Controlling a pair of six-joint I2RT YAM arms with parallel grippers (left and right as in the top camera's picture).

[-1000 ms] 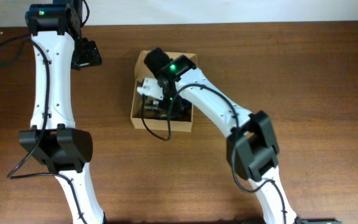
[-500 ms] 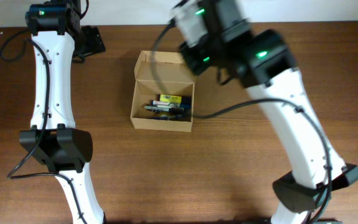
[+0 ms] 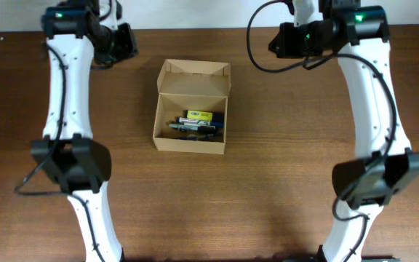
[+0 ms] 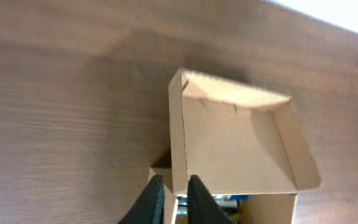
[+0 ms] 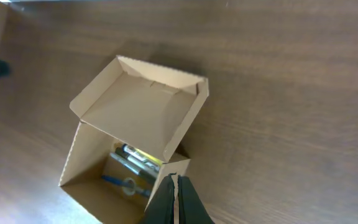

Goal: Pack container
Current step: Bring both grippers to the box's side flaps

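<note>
We've got the box [image 3: 191,144] with its lid [image 3: 195,80] standing open and small items [image 3: 197,121] lying inside. The left claw [image 4: 175,190] hangs beyond the box to its left, narrowed to a slit and empty. The right claw [image 5: 174,186], beyond the box to its right, is pinched together and also empty. Filling looks done to us; the lid is not yet closed.

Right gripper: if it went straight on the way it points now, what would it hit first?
Probably the container, at its open rim corner just ahead of the shut right gripper in the wrist view. Depth is unclear, so it could land on the table beside it.
</note>
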